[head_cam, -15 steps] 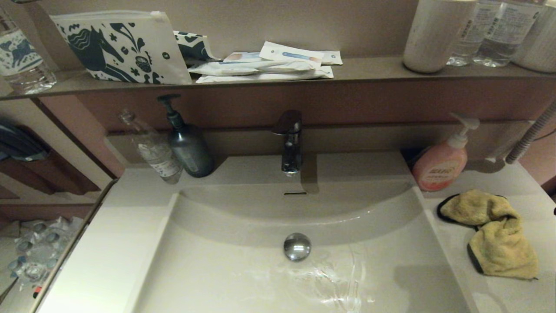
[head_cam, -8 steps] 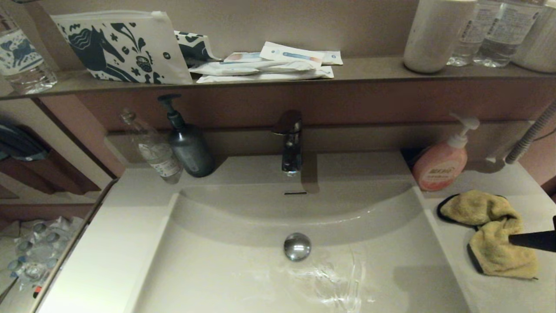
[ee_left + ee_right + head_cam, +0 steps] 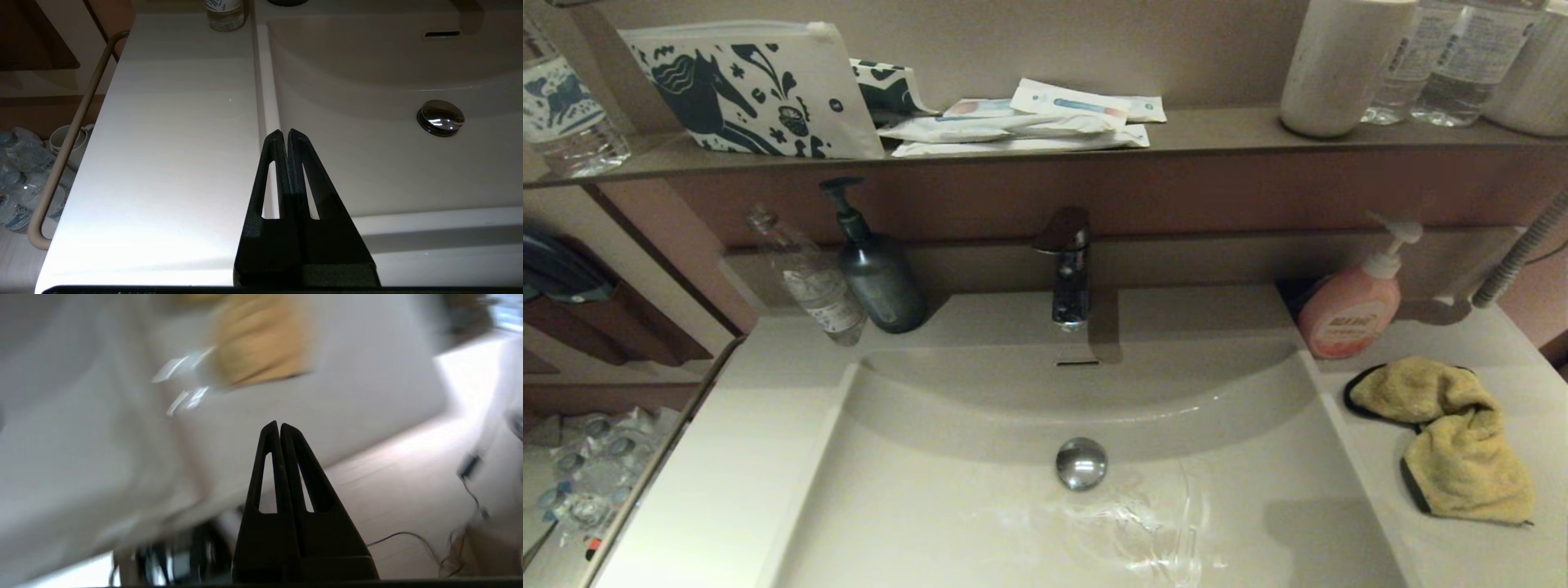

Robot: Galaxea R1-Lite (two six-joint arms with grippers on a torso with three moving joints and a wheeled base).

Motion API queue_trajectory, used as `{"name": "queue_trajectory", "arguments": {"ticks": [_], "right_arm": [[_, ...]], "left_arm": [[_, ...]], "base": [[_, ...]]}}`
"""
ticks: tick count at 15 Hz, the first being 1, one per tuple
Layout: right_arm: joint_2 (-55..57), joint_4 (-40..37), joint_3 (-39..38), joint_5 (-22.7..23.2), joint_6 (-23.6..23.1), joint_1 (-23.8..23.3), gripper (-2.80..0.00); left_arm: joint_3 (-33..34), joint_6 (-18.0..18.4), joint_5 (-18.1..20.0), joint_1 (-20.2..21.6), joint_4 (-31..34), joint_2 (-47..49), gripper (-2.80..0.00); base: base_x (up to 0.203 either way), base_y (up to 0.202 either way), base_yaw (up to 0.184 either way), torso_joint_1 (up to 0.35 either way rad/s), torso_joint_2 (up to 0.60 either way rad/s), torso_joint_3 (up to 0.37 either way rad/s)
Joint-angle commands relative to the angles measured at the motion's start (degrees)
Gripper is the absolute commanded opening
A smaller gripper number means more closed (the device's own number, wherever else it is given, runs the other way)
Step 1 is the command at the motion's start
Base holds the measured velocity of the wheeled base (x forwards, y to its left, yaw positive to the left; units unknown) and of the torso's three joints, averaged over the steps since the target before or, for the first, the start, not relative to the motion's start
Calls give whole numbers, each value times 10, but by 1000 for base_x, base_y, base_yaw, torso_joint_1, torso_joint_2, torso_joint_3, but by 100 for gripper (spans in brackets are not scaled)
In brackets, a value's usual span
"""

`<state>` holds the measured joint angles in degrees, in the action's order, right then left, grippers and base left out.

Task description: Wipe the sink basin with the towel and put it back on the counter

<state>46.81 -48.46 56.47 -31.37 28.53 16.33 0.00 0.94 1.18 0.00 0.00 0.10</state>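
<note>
The mustard-yellow towel (image 3: pixel 1445 437) with black edging lies crumpled on the off-white counter (image 3: pixel 1494 555) to the right of the sink basin (image 3: pixel 980 523). The basin's chrome drain plug (image 3: pixel 1081 463) sits mid-bowl, with a wet streak in front of it. Neither gripper shows in the head view. In the right wrist view my right gripper (image 3: pixel 279 425) is shut and empty, off past the counter's edge, with the towel (image 3: pixel 261 339) blurred ahead of it. In the left wrist view my left gripper (image 3: pixel 285 132) is shut and empty above the basin's left rim, the drain plug (image 3: pixel 440 117) beyond it.
A pink soap pump bottle (image 3: pixel 1352 309) stands just behind the towel. A dark pump bottle (image 3: pixel 876 273) and a clear bottle (image 3: pixel 809 278) stand at the back left, the faucet (image 3: pixel 1068 265) in the middle. The brown shelf (image 3: pixel 1225 131) above holds pouches, packets and bottles.
Half a second ago a black gripper tip reached in from the right edge over the towel; now it is gone from the head view. The towel has not moved.
</note>
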Motion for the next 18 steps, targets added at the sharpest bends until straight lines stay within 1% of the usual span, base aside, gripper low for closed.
{"name": "queue_trajectory", "arguments": {"ticks": [1, 2, 3, 5, 7, 8, 9, 10, 11, 12, 13, 16, 18], "right_arm": [[-89, -6, 3, -10, 0, -84, -280], [-126, -8, 7, -13, -11, -126, -280], [-159, -9, 16, -13, -33, -153, -280], [-222, -7, 26, -14, -86, -178, -280], [-283, -5, 28, 2, -136, -184, -280], [-316, -4, 23, 33, -158, -184, -280], [-342, -3, 12, 80, -180, -181, -280], [-366, 5, -5, 108, -188, -176, -280], [-396, 30, -45, 139, -196, -171, -280], [-421, 67, -107, 167, -208, -169, -280], [-436, 112, -172, 185, -219, -167, -280], [-457, 296, -363, 237, -237, -165, -280], [-463, 391, -469, 266, -245, -165, -280]], "left_arm": [[0, 0, 0, 0, 0, 1, -280], [0, 0, 0, 0, 0, 1, -280], [0, 0, 0, 0, 0, 1, -280], [0, 0, 0, 0, 0, 1, -280], [0, 0, 0, 0, 0, 1, -280], [0, 0, 0, 0, 0, 1, -280], [0, 0, 0, 0, 0, 1, -280], [0, 0, 0, 0, 0, 1, -280], [0, 0, 0, 0, 0, 1, -280], [0, 0, 0, 0, 0, 1, -280], [0, -1, 0, 0, 0, 1, -280], [0, 0, 0, 0, 0, 1, -280], [0, 0, 0, 0, 0, 1, -280]], "base": [[0, 0, 0, 0, 0, 0], [0, 0, 0, 0, 0, 0], [0, 0, 0, 0, 0, 0], [0, 0, 0, 0, 0, 0], [0, 0, 0, 0, 0, 0], [0, 0, 0, 0, 0, 0], [0, 0, 0, 0, 0, 0], [0, 0, 0, 0, 0, 0], [0, 0, 0, 0, 0, 0], [0, 0, 0, 0, 0, 0], [0, 0, 0, 0, 0, 0], [0, 0, 0, 0, 0, 0], [0, 0, 0, 0, 0, 0]]}}
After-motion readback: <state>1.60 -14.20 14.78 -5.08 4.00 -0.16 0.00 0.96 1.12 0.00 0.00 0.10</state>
